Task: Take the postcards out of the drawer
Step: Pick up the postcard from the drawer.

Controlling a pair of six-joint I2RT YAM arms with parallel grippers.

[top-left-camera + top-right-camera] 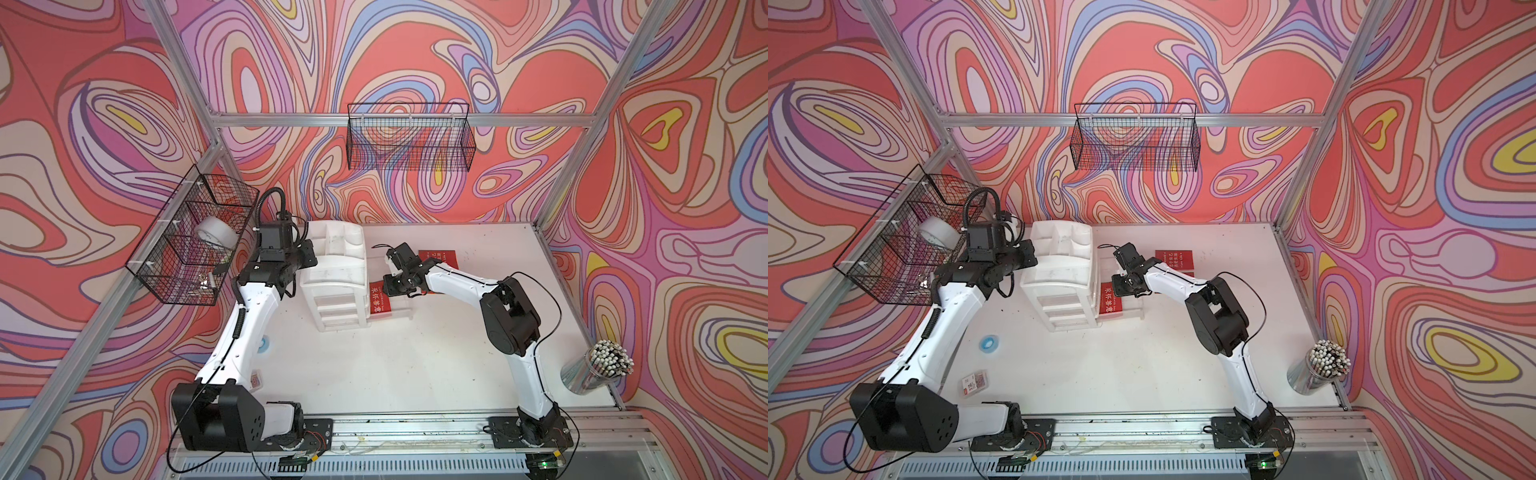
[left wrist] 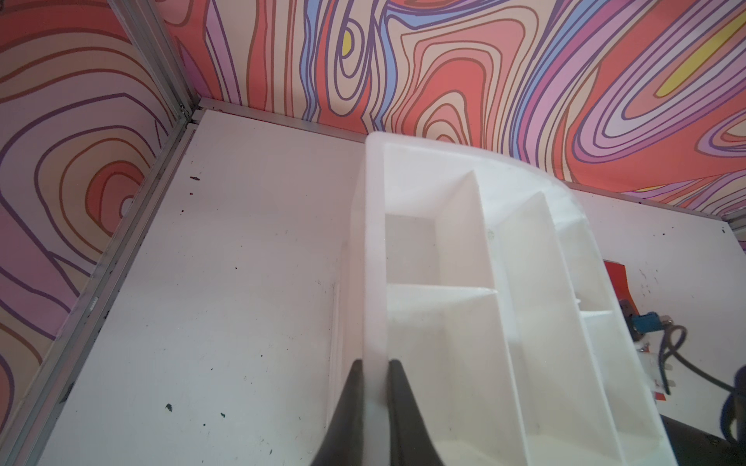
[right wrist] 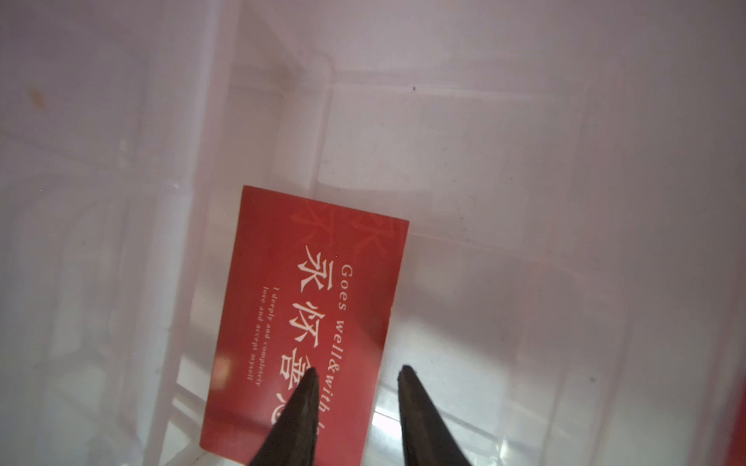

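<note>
"Which way is the drawer (image 1: 400, 312) open?"

"Out of the white drawer unit (image 1: 334, 274), toward the right arm. It's clear plastic, with its rim well short of the back wall."

"And the left end effector (image 2: 375, 368)?"

"Clamped tight on the side wall of the drawer unit's top tray, one finger inside the wall and one outside."

"Where is the card?"

"A red postcard (image 3: 306, 282) lies flat on the drawer floor, and both top views show it (image 1: 380, 300) (image 1: 1112, 300). One long edge runs close along the wall on the unit's side, and bare clear floor lies beyond the other long edge."

"Has the right end effector (image 3: 357, 373) got it?"

"No. Its jaws stand partly apart with nothing between them. One fingertip (image 3: 309, 385) is over the print near the card's edge, and the other is past that edge, over bare floor. I can't tell whether they touch."

"Any cards out?"

"A second postcard (image 1: 441, 258) lies flat on the surface (image 1: 415, 365) just behind the right wrist, apart from the drawer."

"Is there room to move?"

"A wide white stretch runs from the drawer to the arm bases. A pen cup (image 1: 598, 370) stands at the near right edge, well apart."
</note>
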